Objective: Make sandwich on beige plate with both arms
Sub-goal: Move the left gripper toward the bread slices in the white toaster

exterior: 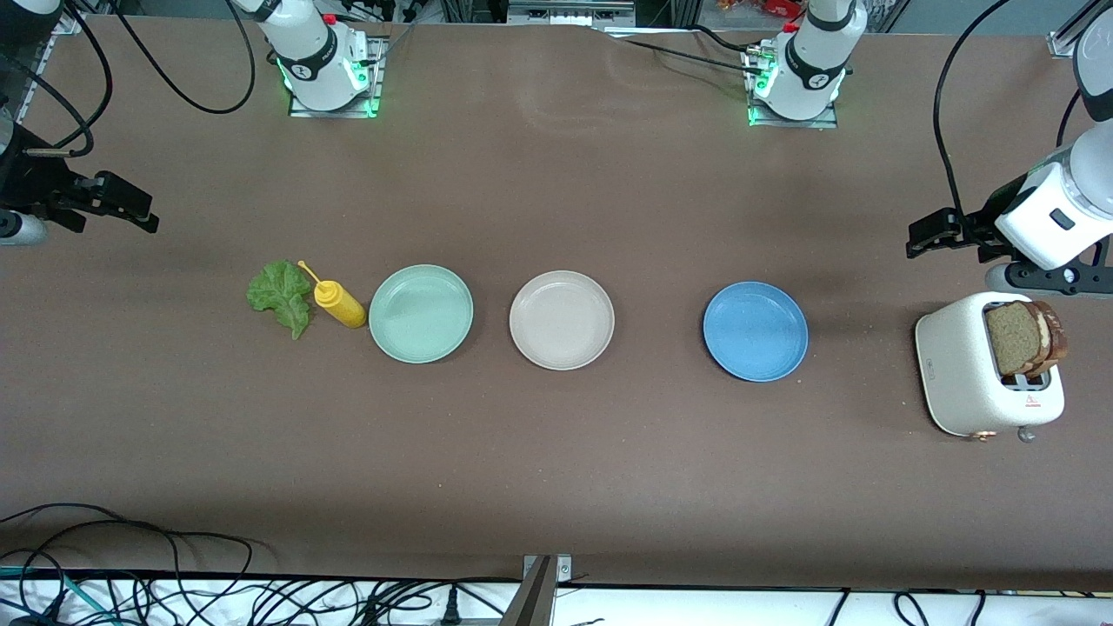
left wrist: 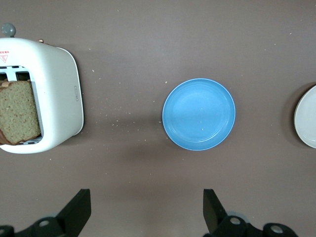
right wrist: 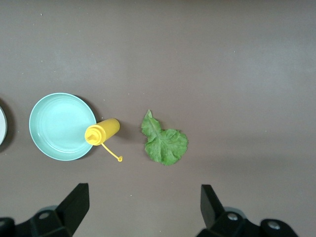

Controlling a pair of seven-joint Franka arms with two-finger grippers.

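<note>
Toaster (exterior: 965,374) bread slices (exterior: 1026,337) stand just below your left hand (exterior: 935,233), the lettuce leaf (exterior: 280,296) below your right hand (exterior: 130,209), both hands' fingers apart, beige plate (exterior: 562,320) between.

Beige plate (exterior: 562,356) (green lettuce (exterior: 280,296))

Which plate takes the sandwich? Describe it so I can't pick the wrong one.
Three plates sit in a row across the middle of the table. Take the middle one, the beige plate, between the mint plate and the blue plate. It is the only pale cream one, plain and bare.
</note>
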